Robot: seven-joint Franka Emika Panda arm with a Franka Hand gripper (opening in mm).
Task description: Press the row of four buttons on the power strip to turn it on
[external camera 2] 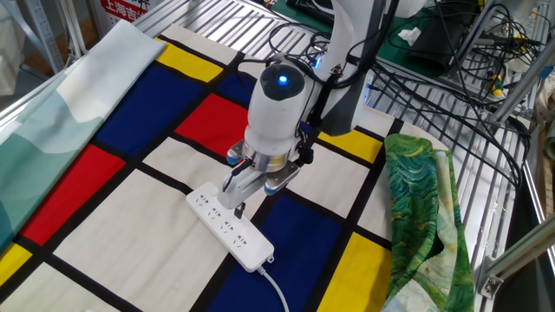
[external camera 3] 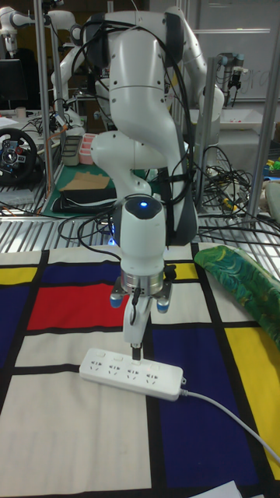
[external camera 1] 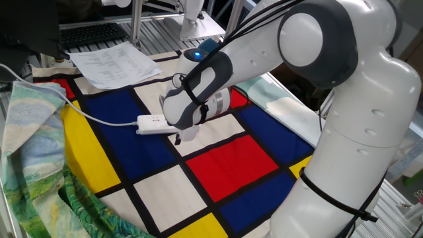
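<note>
While the gripper (external camera 3: 135,352) points straight down, fingertips apart, it touches the power strip (external camera 3: 133,372).

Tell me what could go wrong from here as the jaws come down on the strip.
1. The gripper tip is above the power strip near socket holes; the buttons are small, so it may land on a socket group instead.
2. The strip lies loose on the patterned cloth; an off-centre push could slide or tip it.
3. In one fixed view the arm hides part of the strip, so contact is hard to confirm there.
</note>
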